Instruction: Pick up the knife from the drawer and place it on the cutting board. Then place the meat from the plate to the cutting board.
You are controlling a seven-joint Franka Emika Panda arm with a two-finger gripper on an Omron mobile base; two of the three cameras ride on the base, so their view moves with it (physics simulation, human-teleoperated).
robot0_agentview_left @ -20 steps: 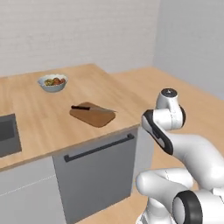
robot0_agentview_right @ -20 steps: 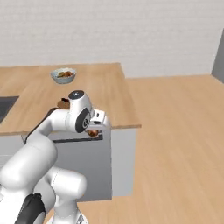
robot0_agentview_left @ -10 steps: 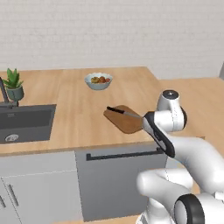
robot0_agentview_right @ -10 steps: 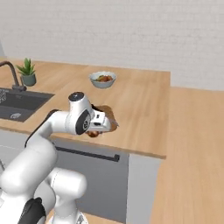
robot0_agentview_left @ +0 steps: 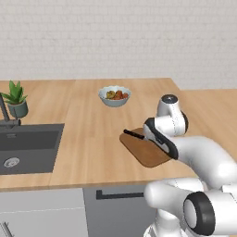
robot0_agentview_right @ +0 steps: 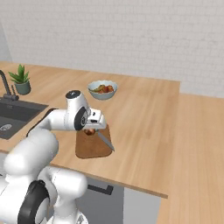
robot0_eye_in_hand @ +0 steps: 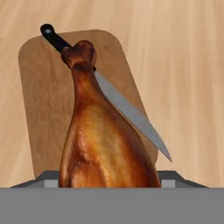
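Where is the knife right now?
The knife lies diagonally across the cutting board near the counter's front edge, its tip past the board's edge; in the hand view the meat partly hides it.

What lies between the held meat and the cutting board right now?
In the hand view, the knife lies on the cutting board, passing behind the meat.

Light is even and bright, flat as in a rendering, with no clear source. The worktop (robot0_agentview_left: 92, 134) carries only faint soft shadows beside things. No glare anywhere. Both base views look soft and slightly blurred; the hand view is sharper.
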